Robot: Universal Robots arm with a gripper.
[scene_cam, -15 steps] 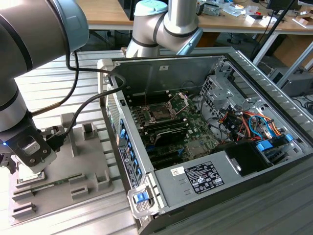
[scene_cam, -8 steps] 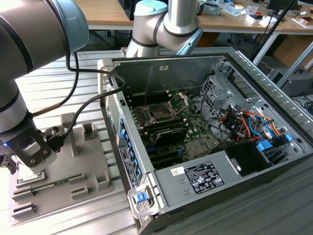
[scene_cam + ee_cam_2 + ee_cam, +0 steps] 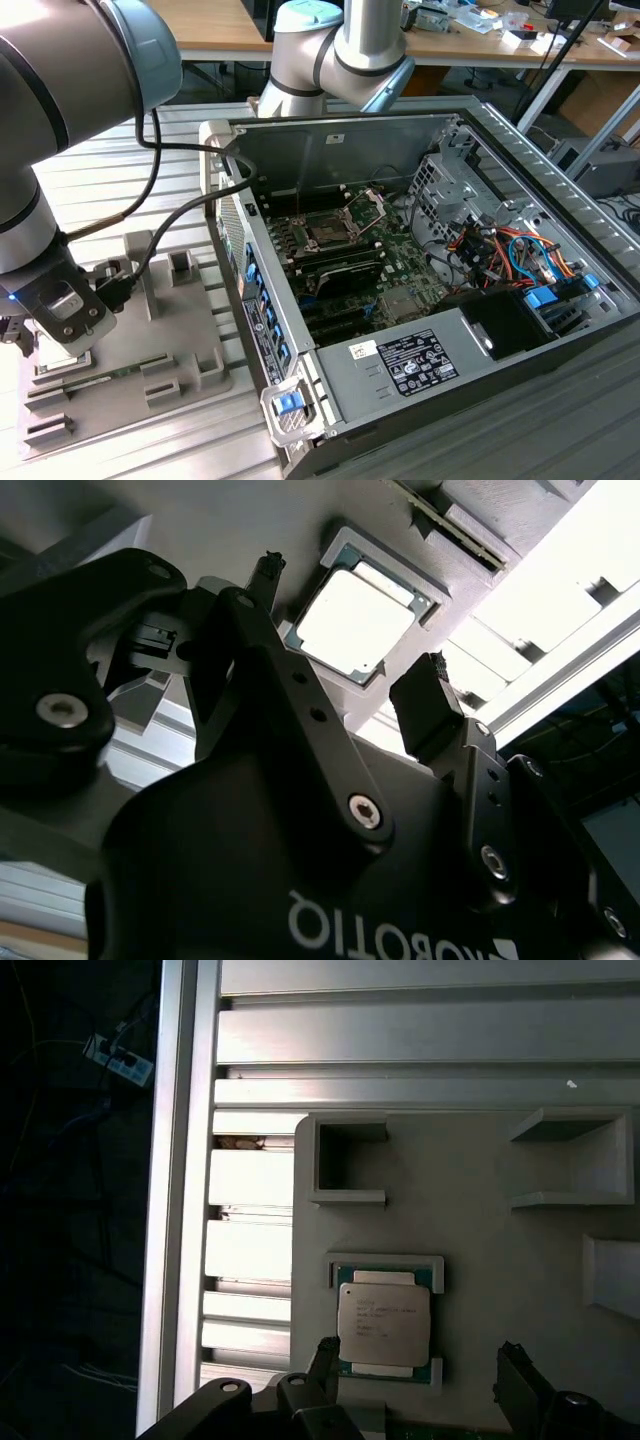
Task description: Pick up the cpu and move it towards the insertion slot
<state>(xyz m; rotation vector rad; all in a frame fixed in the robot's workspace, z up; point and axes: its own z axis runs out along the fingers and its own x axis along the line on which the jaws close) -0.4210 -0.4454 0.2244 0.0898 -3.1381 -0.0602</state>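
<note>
The gripper (image 3: 418,1360) hangs low over the grey tray (image 3: 190,335) with its two black fingers (image 3: 425,700) spread wide and nothing between them. In both wrist views they straddle the cpu (image 3: 384,1322) without touching it. The cpu lies flat in a shallow framed recess of the tray, pale metal lid facing up, at the exterior view's left. It is well apart from the insertion slot (image 3: 330,232), which sits on the green circuit board (image 3: 400,290) inside the open computer case (image 3: 400,365). The chip looks light, thin and rigid, with a smooth lid that offers little friction, so it is probably best gripped by two opposite edges of its green substrate, squarely and gently. Its underside contacts and corners are likely to be easily damaged, and a skewed pinch could tip it out of the pads. It is close to square. Its slightly longer side appears to run across the line joining the two fingertips, so the jaws would close over the shorter span. The lid's print suggests a definite orientation, though which corner carries the key mark cannot be told.
</note>
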